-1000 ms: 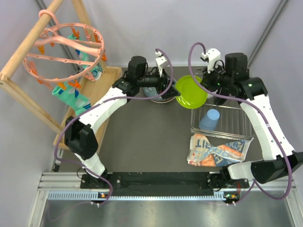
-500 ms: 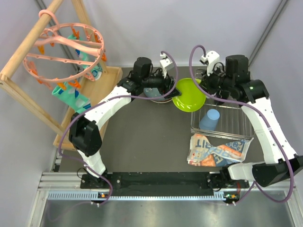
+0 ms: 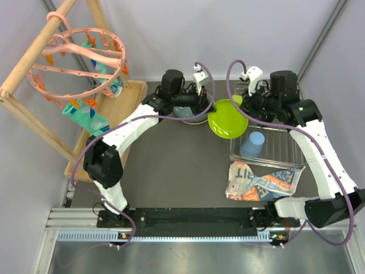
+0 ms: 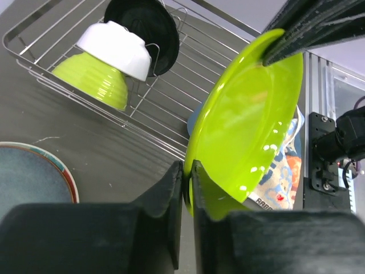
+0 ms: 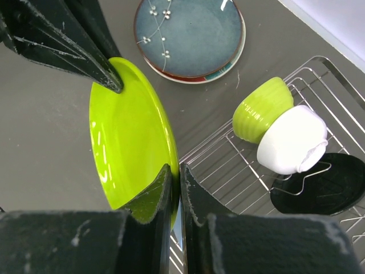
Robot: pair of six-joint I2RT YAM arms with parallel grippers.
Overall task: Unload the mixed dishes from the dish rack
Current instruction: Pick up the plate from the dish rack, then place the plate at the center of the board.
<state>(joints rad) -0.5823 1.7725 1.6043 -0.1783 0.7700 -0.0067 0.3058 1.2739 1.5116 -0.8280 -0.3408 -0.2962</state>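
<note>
A lime-green plate [image 3: 228, 120] hangs tilted at the left edge of the wire dish rack [image 3: 285, 149], gripped at opposite rims. My left gripper [image 3: 213, 108] is shut on its left rim [image 4: 187, 171]. My right gripper [image 3: 244, 107] is shut on the other rim [image 5: 175, 178]. In the rack lie a light blue cup [image 3: 252, 144], a lime-green bowl [image 5: 262, 108] and a small white bowl [image 5: 291, 140]. A dark teal plate [image 5: 188, 34] rests on a pale-rimmed plate [image 5: 225, 69] on the table, left of the rack.
A black round piece [image 5: 319, 188] sits in the rack's far corner. A printed orange-blue-white packet [image 3: 262, 182] lies against the rack's near side. A wooden frame with a pink ring of clips [image 3: 80, 63] stands at the back left.
My left gripper has moved in and shut on the lime-green plate's left rim. The plate, still in my right gripper, has shifted a little leftward.
</note>
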